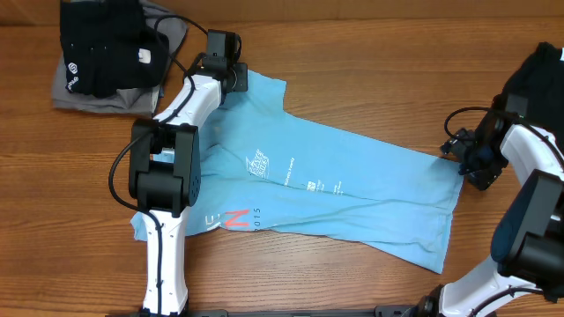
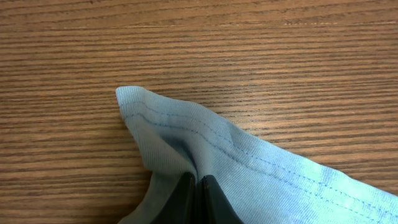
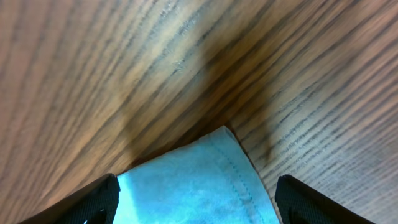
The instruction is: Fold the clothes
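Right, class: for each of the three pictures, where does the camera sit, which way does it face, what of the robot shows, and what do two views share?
Overhead: above the table, facing straight down on the blue T-shirt; both arms show, left gripper and right gripper at opposite ends.
Left wrist: on the left arm, facing down its shut fingers, which pinch a hem corner.
Right wrist: on the right arm, facing down; open fingers flank another corner.
Shared: both wrist views show shirt hem on wood.

The T-shirt [image 1: 335, 185] lies spread across the worktop's [image 1: 352, 53] middle. A pile of clothes [image 1: 106, 62] sits in the far left corner — another garment [image 1: 542, 75] at the right edge. The left claw [image 1: 233, 77] meets the T-shirt's far corner, the right claw [image 1: 464, 163] its right end.
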Available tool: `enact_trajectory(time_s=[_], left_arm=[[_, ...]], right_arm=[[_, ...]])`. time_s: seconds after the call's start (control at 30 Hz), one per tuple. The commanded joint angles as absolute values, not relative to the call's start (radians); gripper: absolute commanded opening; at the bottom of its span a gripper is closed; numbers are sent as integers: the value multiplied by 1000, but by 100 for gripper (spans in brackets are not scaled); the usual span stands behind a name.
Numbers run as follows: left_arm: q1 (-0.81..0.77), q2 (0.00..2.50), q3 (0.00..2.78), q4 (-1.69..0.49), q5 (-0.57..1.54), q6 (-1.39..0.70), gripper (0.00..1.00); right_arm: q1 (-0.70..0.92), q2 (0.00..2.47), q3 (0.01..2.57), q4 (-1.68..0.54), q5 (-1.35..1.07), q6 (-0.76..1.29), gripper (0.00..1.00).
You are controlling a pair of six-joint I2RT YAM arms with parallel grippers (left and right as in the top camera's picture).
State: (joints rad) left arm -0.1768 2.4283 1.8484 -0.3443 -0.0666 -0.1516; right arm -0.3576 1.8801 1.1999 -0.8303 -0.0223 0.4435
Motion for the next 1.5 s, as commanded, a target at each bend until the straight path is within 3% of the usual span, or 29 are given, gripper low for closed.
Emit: enact_trajectory(time_s=[0.0,0.23,0.5,0.67,0.8,0.97,1.47], left_arm=[[-175,2482,1814,-360,-52,-166,7],[-175,2482,1814,-361,-52,-166,8],[-175,2482,1814,-363,-52,-166,8],[-175,2482,1815,-363,-52,-166,11],[-175,2474,1815,-364,-52,-165,9],[-175,2448,1816,-378,-52,-165,4],[-175,2115,1816,-624,-56,-165,4]], right_arm=[[-352,1922,1196,-824,-20,457,84],[-353,1957,1196,-823,-6,471,83],[-353,1957,1196,-832,-1,495,36],[-353,1957,1196,-835,-1,499,22],[-353,1957,1196,-835,-1,499,4],[-354,1957,1200,-839,2,499,4],[-354,1888,1246,-983,49,623,4]])
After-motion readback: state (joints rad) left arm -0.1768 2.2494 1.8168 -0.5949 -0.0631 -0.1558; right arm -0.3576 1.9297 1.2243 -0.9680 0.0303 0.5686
